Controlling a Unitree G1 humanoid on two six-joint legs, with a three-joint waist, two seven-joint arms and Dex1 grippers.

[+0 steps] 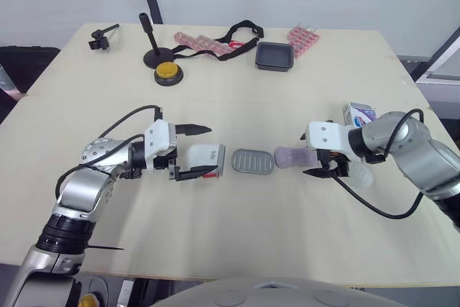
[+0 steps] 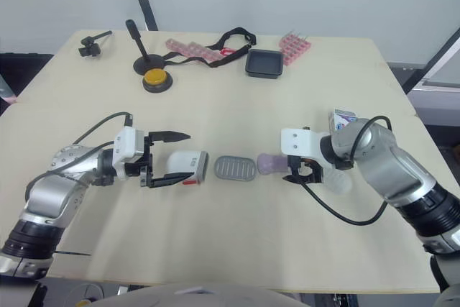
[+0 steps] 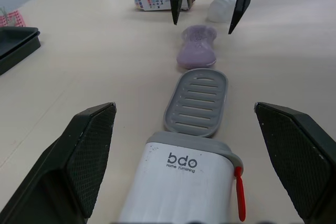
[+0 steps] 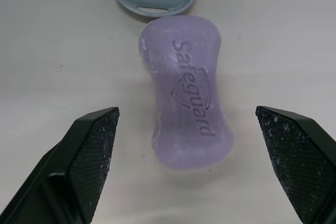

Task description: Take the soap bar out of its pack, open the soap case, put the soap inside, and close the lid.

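The purple soap bar [image 1: 291, 156] lies bare on the table, stamped Safeguard [image 4: 186, 93]. My right gripper [image 1: 311, 156] is open just right of it, one finger on each side of the bar's near end, not touching. A grey slotted tray [image 1: 253, 161] lies left of the soap. The white soap case [image 1: 206, 160], marked bdo [image 3: 181, 182], lies left of the tray between the fingers of my open left gripper [image 1: 204, 151]. The soap pack [image 1: 359, 113] and a white rounded lid [image 1: 359, 175] lie beside my right wrist.
At the back of the table are a black dish [image 1: 274, 56], a yellow button [image 1: 167, 72], a black stand [image 1: 151, 49], pink packs [image 1: 203, 44], a black strap [image 1: 241, 33] and a small black clamp [image 1: 102, 37]. A seam crosses the tabletop.
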